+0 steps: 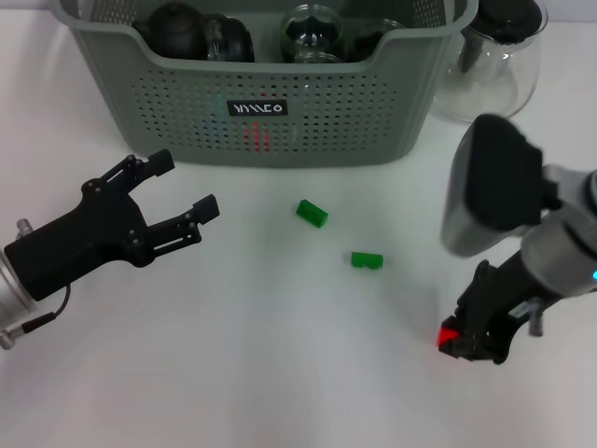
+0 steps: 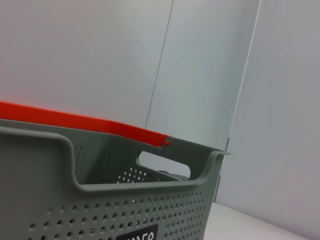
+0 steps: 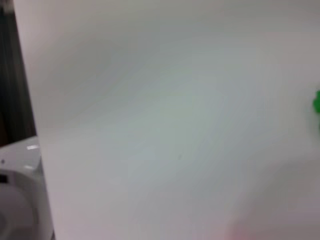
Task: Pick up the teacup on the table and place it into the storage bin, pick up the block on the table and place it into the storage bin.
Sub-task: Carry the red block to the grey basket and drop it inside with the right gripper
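Observation:
The grey-green storage bin (image 1: 270, 103) stands at the back of the table; its wall and handle cut-out fill the left wrist view (image 2: 100, 210). A clear glass teacup (image 1: 312, 28) sits inside it among dark teapots. Two green blocks (image 1: 312, 213) (image 1: 367, 260) lie on the table in front of the bin. My left gripper (image 1: 182, 187) hovers open and empty, left of the blocks and in front of the bin. Low at the front right, my right gripper (image 1: 464, 338) is shut on a small red block (image 1: 448, 334) at table level.
A clear glass pitcher (image 1: 499, 56) with a black lid stands right of the bin. Something red shows through the bin's front perforations (image 1: 252, 138). An orange-red strip (image 2: 75, 120) runs behind the bin's rim. One green block shows at the right wrist view's edge (image 3: 317, 102).

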Controlling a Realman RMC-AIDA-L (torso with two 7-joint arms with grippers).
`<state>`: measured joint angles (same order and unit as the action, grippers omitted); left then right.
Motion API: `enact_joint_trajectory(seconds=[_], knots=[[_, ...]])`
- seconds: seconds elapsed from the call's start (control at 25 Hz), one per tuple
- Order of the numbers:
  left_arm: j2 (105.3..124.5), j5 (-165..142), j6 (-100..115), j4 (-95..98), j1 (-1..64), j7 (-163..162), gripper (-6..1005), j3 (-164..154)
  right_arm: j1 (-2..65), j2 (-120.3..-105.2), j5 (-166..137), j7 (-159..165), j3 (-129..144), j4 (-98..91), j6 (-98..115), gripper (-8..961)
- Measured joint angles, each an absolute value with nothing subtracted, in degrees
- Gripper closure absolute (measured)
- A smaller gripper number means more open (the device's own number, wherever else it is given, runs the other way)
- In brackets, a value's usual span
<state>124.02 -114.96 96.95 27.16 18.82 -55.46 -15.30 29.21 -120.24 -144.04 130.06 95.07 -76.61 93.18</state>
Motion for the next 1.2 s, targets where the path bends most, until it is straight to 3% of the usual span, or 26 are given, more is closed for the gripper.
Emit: enact_joint_trajectory(seconds=[0.28,0.56,0.84,1.0,1.2], knots=[[124.02,-115.0,96.6,27.1,18.8,-55.5,51,-15.3,26.6,-120.33,-128.0,119.2,73.8,-85.3,98.2,745],[124.02,-115.0,96.1,26.5,19.3,-55.5,51,-15.3,27.2,-120.52,-116.6,116.8,72.4,-85.3,80.0,744],[124.01,-115.0,96.1,26.5,19.3,-55.5,51,-15.3,36.8,-120.40,-117.5,123.2,81.1,-74.4,54.8,743],[124.01,-115.0,96.2,26.5,19.4,-55.5,51,-15.3,50.1,-120.28,-118.5,126.7,81.2,-56.0,45.4,744],[124.01,-115.0,96.2,26.5,19.8,-55.5,51,-15.4,59.4,-120.25,-118.5,127.4,80.6,-40.0,38.0,744]])
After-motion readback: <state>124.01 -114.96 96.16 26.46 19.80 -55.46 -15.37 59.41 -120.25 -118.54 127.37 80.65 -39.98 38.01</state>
